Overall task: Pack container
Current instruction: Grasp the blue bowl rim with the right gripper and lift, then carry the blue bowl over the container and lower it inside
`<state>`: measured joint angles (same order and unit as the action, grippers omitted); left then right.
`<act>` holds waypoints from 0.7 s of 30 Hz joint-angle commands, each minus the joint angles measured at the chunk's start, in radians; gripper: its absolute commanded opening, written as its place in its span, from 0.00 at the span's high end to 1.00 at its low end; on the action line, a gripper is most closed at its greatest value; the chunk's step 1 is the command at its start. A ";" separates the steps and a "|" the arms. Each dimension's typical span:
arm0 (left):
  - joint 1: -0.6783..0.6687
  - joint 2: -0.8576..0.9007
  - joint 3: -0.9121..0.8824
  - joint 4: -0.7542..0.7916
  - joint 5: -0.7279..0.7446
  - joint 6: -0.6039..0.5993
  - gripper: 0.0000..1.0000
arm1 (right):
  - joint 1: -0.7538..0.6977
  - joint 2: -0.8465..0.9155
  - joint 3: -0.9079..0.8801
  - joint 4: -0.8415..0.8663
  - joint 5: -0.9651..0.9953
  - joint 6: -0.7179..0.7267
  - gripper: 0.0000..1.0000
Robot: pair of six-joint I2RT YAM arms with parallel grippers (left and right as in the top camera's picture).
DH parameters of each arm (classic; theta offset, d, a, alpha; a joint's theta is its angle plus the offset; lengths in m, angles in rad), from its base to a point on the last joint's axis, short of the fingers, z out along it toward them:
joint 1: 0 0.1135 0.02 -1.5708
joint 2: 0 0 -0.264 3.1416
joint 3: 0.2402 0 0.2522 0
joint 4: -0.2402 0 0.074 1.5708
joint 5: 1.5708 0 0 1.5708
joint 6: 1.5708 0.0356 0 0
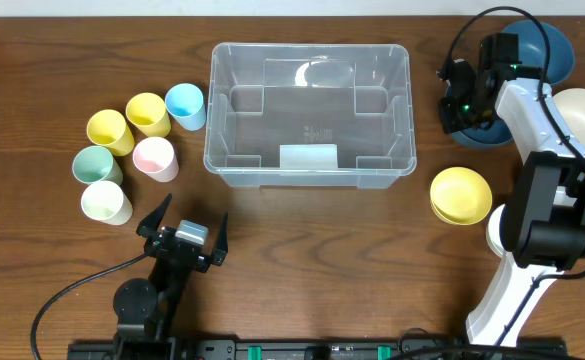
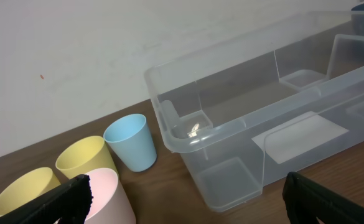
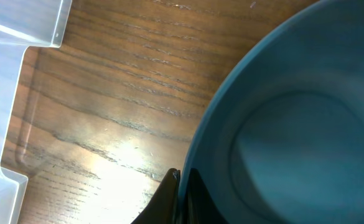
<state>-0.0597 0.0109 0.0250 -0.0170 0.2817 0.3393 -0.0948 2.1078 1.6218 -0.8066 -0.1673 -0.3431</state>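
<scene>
Container [image 1: 310, 172] sits mid-table, empty, long axis left–right. Your right gripper [image 3: 180, 186] is just off its right end and looks pinched on the rim of the blue bowl [image 3: 294, 137] — so the bin lies to that gripper's left. Left gripper [image 1: 189, 225] is spread wide and holds nothing, between the cups [image 1: 155, 157] and the bin's front.

Six cups [image 1: 154, 157] on the left: two yellow, one blue, one pink, one green, one whitish. One clear container [image 1: 312, 178]. On the right, at least four bowls [image 1: 460, 192]: two blue, one cream, one yellow.
</scene>
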 commanded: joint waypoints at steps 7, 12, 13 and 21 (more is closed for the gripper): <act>0.005 -0.006 -0.021 -0.031 0.010 -0.008 0.02 | 0.003 0.024 0.192 -0.126 -0.072 0.060 0.99; 0.005 -0.006 -0.021 -0.030 0.010 -0.008 0.02 | 0.008 0.024 0.443 -0.296 -0.100 0.078 0.98; 0.005 -0.006 -0.021 -0.031 0.010 -0.008 0.02 | 0.011 0.024 0.486 -0.328 -0.100 0.078 0.99; 0.005 -0.006 -0.021 -0.030 0.010 -0.008 0.02 | 0.090 0.024 0.767 -0.531 -0.143 0.076 0.98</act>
<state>-0.0597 0.0109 0.0250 -0.0170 0.2817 0.3397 -0.0582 2.1437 2.3287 -1.3201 -0.2592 -0.2737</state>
